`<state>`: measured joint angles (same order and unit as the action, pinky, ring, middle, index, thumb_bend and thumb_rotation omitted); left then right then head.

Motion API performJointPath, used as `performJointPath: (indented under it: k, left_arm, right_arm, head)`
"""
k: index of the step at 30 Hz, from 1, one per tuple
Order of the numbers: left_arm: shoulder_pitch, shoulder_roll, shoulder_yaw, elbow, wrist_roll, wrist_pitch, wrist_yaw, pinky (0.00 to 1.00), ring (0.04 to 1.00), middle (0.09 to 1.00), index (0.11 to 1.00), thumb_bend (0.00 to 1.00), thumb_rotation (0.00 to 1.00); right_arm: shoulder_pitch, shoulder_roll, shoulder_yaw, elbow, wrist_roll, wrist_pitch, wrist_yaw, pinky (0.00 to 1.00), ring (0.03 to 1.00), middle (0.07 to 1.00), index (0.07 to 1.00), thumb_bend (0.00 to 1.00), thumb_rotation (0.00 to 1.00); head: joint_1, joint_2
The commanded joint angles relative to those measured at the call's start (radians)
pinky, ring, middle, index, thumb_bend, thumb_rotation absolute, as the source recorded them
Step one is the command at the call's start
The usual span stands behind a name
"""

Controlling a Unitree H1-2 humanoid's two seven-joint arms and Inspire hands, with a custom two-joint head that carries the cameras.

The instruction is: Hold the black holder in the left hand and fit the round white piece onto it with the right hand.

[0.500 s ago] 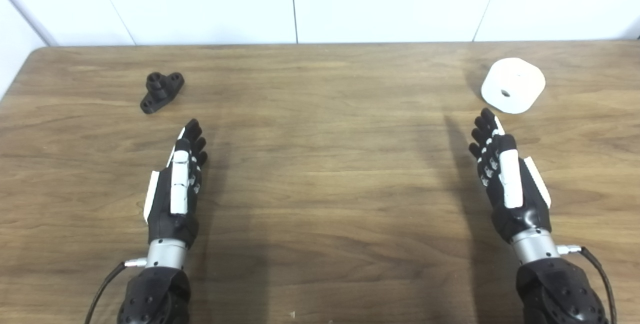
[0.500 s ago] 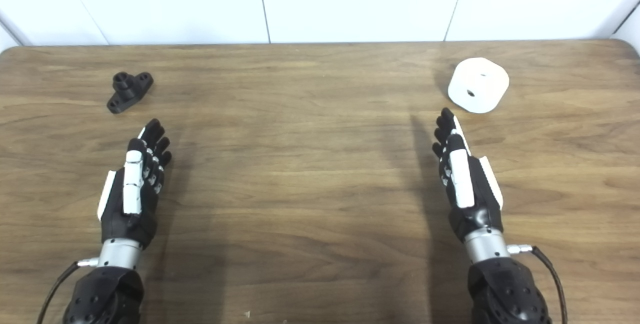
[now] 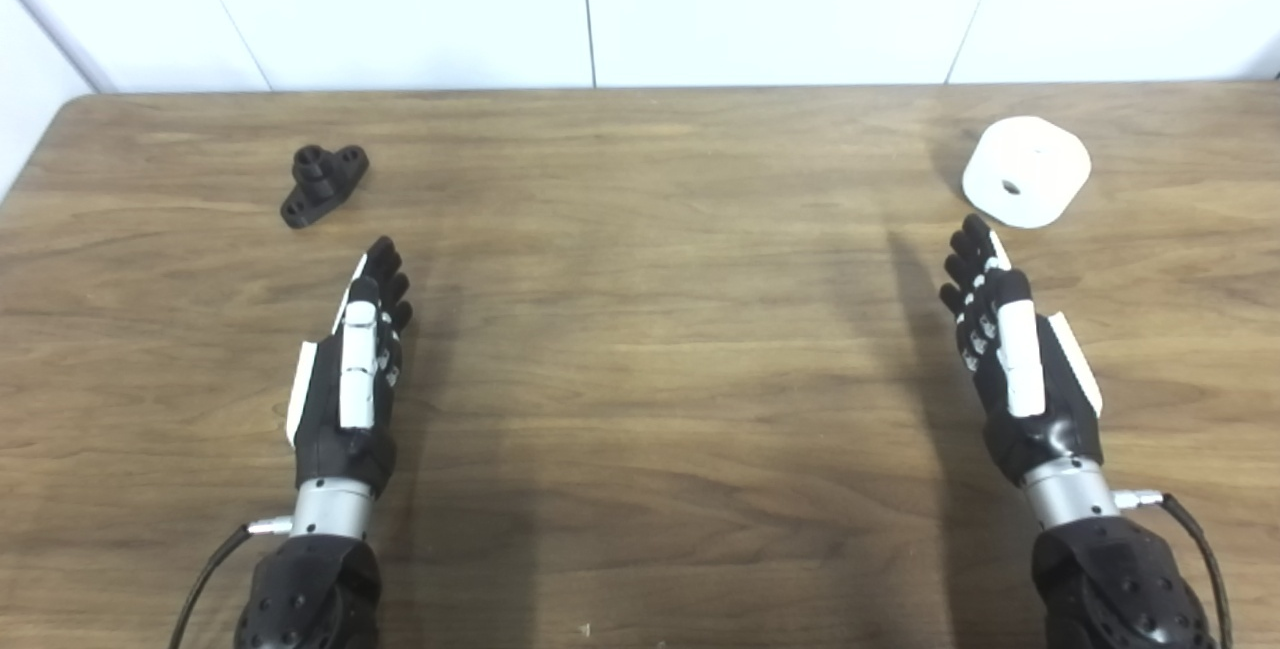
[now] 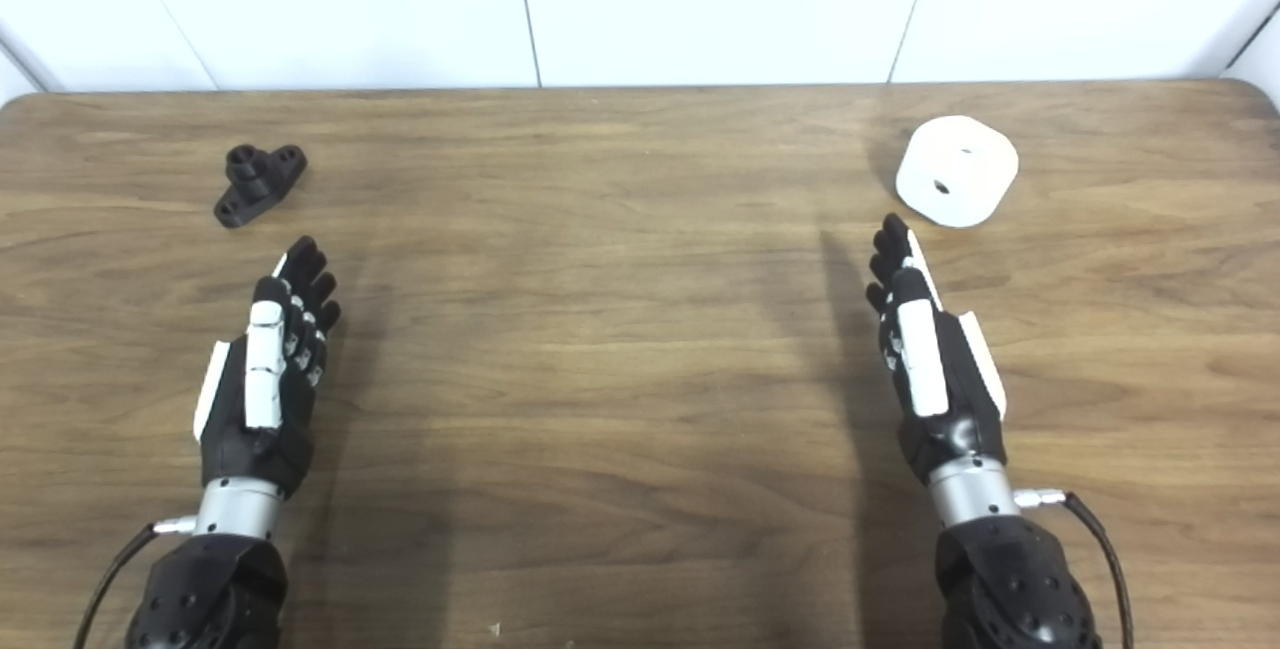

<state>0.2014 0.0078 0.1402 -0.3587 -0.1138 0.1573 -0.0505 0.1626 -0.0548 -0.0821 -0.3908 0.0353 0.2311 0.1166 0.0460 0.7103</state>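
A small black holder with a short post and a flat base lies on the wooden table at the far left. The round white piece, with a small centre hole, lies at the far right. My left hand is open, edge-on with fingers straight, a little nearer than the holder and apart from it. On the right side my right hand is likewise open and straight; its fingertips end just short of the white piece without touching it. Neither hand holds anything.
The wooden table runs to a white panelled wall at the back. Its rounded far corner shows at the left. Cables hang from both wrists near the front edge.
Both hands have crept very slightly forward; the holder and the white piece lie where they were.
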Motion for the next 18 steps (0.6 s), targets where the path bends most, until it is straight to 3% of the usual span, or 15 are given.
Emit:
performJointPath:
  k: [1,14,18]
  left_arm:
    - [0.049,0.007,-0.010,-0.014,0.003,-0.040,-0.002,0.99,0.983,0.976,0.964,0.45,0.94]
    - [0.065,-0.038,-0.068,0.030,0.078,-0.101,0.038,0.97,0.971,0.964,0.940,0.44,0.94]
    - [0.065,-0.046,-0.087,0.054,0.095,-0.128,0.056,0.97,0.968,0.960,0.937,0.43,0.93]
  right_arm:
    - [0.053,-0.024,-0.003,-0.010,0.019,-0.049,0.007,1.00,1.000,1.000,0.998,0.65,1.00]
    - [0.066,-0.060,-0.041,0.075,0.066,-0.122,0.042,1.00,1.000,1.000,0.998,0.68,1.00]
    - [0.060,-0.069,-0.050,0.117,0.081,-0.157,0.056,1.00,1.000,1.000,1.000,0.65,1.00]
  head:
    - [0.008,-0.003]
    - [0.178,-0.115]
    - [0.211,-0.141]
